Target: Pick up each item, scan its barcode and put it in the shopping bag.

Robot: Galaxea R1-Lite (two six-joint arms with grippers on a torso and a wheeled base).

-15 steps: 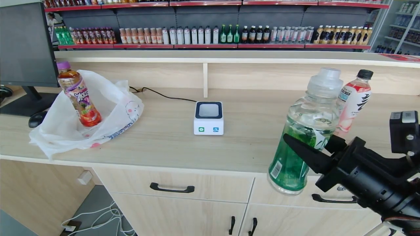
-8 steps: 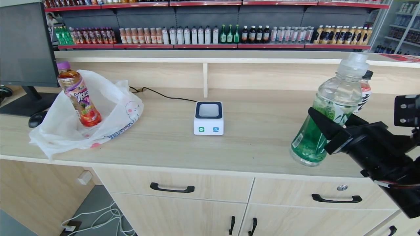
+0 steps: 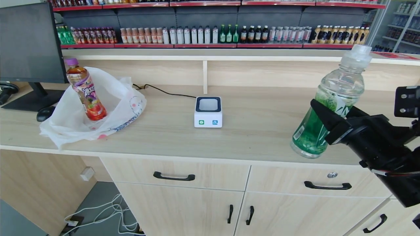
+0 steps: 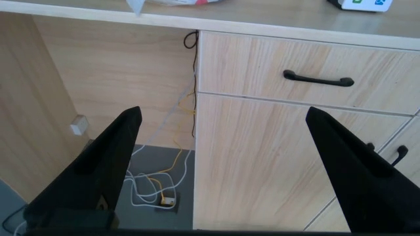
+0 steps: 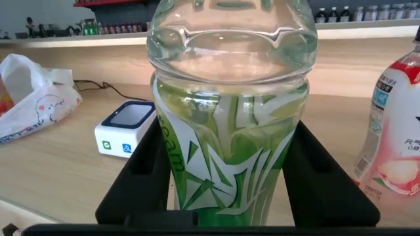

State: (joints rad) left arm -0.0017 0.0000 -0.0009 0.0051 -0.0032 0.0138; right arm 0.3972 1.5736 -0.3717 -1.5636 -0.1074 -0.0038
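Note:
My right gripper (image 3: 328, 113) is shut on a clear bottle with a green label (image 3: 339, 87), holding it tilted above the counter's right front edge. In the right wrist view the gripper (image 5: 230, 180) clasps the bottle (image 5: 230, 98) around its lower half. A white barcode scanner (image 3: 208, 112) sits mid-counter, left of the bottle. At the left, a white shopping bag (image 3: 70, 121) holds a tea bottle with a purple cap (image 3: 86, 90) leaning inside it. A pink-labelled bottle (image 5: 390, 151) stands just behind the green one. My left gripper (image 4: 223, 170) hangs open in front of the cabinet, below the counter.
The wooden counter (image 3: 256, 134) has a raised back ledge (image 3: 262, 59). A monitor (image 3: 29, 42) and a mouse (image 3: 44, 113) stand at the far left beside the bag. A black cable (image 3: 164, 92) runs from the scanner towards the bag. Drawers with handles (image 3: 174, 178) lie below.
The right gripper lifted the green bottle up and right, away from the front edge, tilting it more. The head camera has since shifted slightly; the bag and scanner stayed put.

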